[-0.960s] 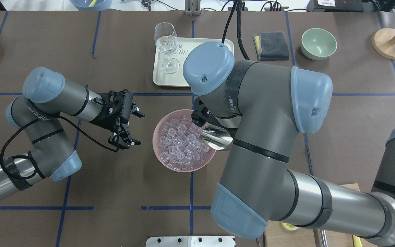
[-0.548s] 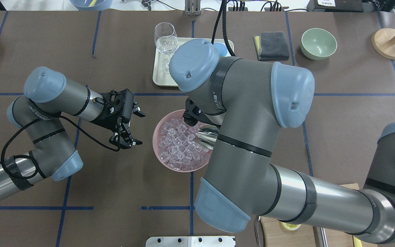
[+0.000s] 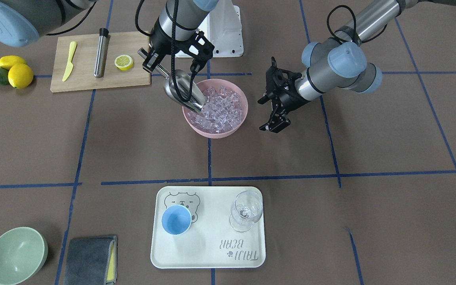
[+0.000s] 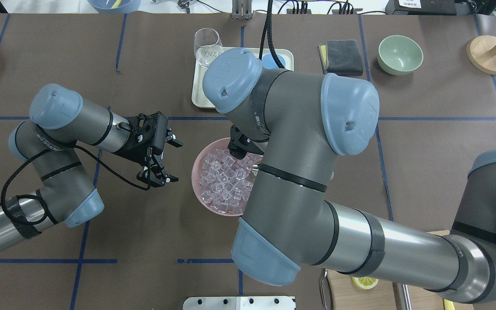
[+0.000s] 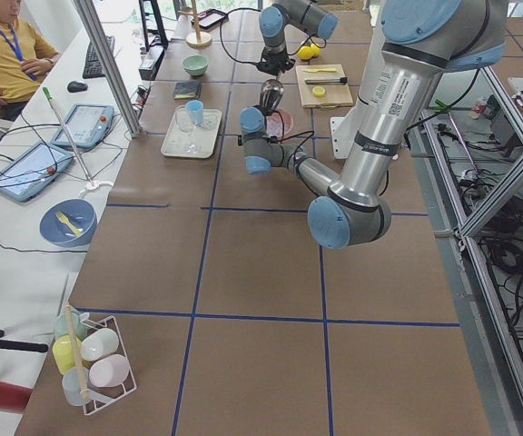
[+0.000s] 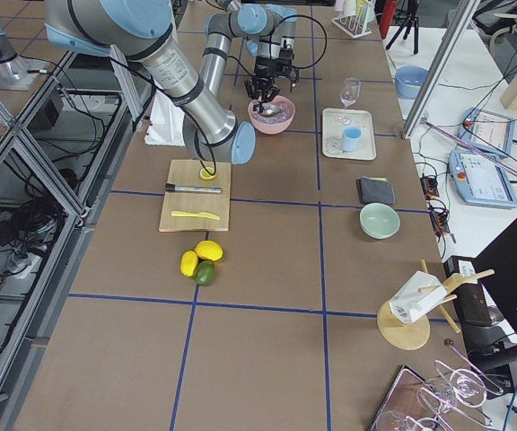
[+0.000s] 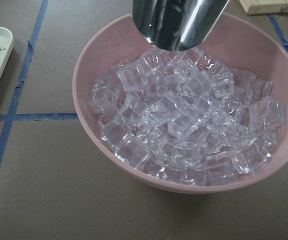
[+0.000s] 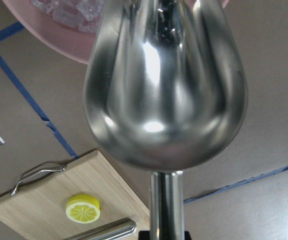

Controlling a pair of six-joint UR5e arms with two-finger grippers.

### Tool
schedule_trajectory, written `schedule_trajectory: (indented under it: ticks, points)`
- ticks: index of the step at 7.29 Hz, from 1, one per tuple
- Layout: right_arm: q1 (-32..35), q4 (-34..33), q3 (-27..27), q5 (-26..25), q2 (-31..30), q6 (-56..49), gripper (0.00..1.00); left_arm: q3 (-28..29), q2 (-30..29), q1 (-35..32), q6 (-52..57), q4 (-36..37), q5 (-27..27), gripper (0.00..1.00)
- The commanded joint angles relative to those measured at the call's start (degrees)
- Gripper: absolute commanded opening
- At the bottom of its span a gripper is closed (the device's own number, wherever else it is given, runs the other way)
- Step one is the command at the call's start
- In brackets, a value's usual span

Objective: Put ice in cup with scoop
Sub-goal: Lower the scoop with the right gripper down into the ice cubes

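My right gripper is shut on the thin handle of the steel scoop. The scoop tilts mouth-down into the pink bowl, its lip against the ice. The left wrist view shows the scoop's mouth just over the ice; the right wrist view shows its trough, with no ice visible in it. The light-blue cup stands empty on the cream tray, far from the bowl. My left gripper is open and empty beside the bowl.
A wine glass stands on the tray beside the cup. A green bowl and a grey cloth lie at the table's far side. A cutting board with a lemon half, a knife and a steel cylinder is behind the bowl.
My right arm has swung left over the bowl, so the scoop now sits hidden under it in the overhead view. The left arm has not moved.
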Motion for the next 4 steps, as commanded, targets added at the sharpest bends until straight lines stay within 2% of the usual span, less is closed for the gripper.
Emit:
schedule_trajectory:
  ticks: [1,4]
  points:
    - [-0.1,-0.5,-4.6,-0.7,2.7,-0.7,0.0,0.1,0.0,0.0,-0.2,0.1,0.0,1.0]
    - [-1.1,-0.5,-5.4,-1.1,2.3,-0.8,0.0,0.7,-0.1,0.0,-0.2,0.0,2.0,1.0]
